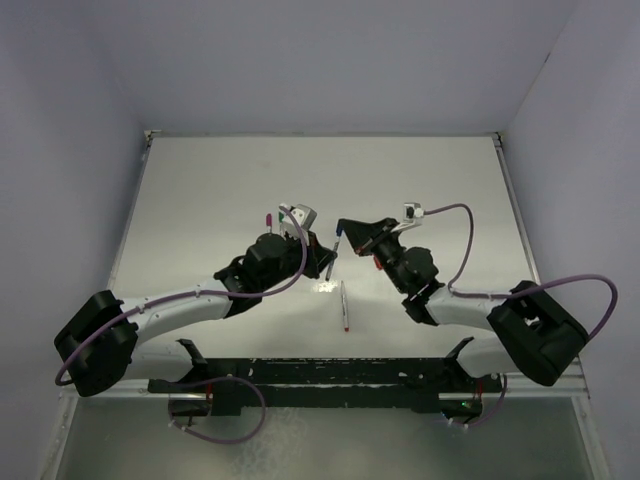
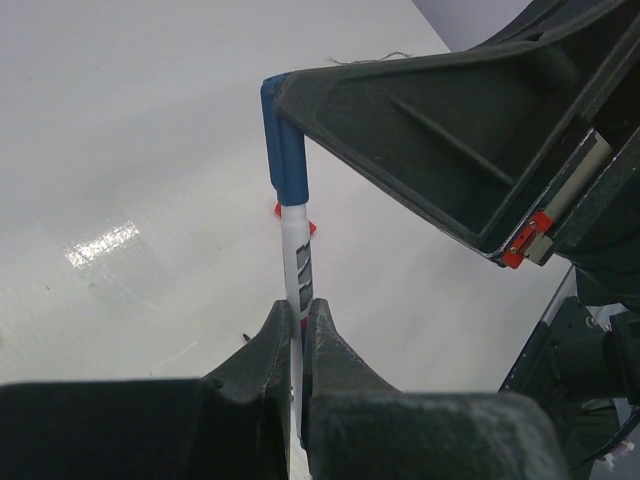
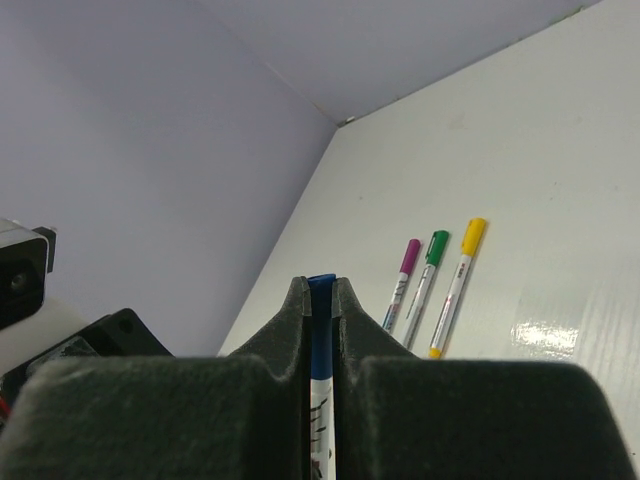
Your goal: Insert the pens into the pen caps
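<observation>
Left wrist view gives the closest look at the join. A white pen [image 2: 298, 262] is clamped by its barrel in the left hand [image 2: 298, 312], and its upper end is seated in a blue cap [image 2: 286, 140]. A small red object [image 2: 296, 214] is glimpsed on the tabletop [image 2: 120, 130] behind the barrel, possibly a cap, though it is mostly hidden.

From the right wrist view, the blue cap is seen pinched between the closed fingers of the right hand [image 3: 320, 287]. Only here are three capped pens shown whole: a purple pen [image 3: 401, 285], a green pen [image 3: 424, 288] and a yellow pen [image 3: 455, 290], laid side by side well beyond the hands.

From the top external view, the held pen is seen lifted and tilted between the two hands at mid-tabletop. A red-ended pen [image 1: 345, 305] is laid flat near it, towards the arm bases.
</observation>
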Controlling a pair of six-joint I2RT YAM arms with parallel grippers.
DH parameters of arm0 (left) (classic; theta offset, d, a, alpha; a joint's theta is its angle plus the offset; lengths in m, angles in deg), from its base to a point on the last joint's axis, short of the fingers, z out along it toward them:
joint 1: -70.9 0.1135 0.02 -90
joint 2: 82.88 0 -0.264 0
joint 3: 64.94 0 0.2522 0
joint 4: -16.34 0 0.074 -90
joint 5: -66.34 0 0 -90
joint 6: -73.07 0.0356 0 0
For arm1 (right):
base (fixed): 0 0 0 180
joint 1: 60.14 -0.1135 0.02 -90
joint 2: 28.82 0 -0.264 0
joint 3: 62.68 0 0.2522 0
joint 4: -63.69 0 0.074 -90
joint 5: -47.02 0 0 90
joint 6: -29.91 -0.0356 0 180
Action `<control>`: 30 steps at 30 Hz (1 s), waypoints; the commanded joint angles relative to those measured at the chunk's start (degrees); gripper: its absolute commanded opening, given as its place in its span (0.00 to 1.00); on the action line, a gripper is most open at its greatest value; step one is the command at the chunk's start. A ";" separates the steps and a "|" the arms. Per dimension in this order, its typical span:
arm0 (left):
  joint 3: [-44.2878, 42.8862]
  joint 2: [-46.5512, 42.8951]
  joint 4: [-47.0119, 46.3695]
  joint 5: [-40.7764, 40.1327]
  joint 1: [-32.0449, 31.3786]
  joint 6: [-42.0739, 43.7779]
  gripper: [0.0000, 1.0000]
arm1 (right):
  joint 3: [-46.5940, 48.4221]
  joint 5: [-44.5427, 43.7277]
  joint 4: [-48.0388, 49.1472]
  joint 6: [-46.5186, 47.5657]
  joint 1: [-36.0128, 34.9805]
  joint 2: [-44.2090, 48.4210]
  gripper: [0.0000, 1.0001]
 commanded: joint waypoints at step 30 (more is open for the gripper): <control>-12.60 4.48 -13.20 -8.01 8.74 5.74 0.00 | 18.43 2.97 -42.83 11.49 -8.24 -11.40 0.00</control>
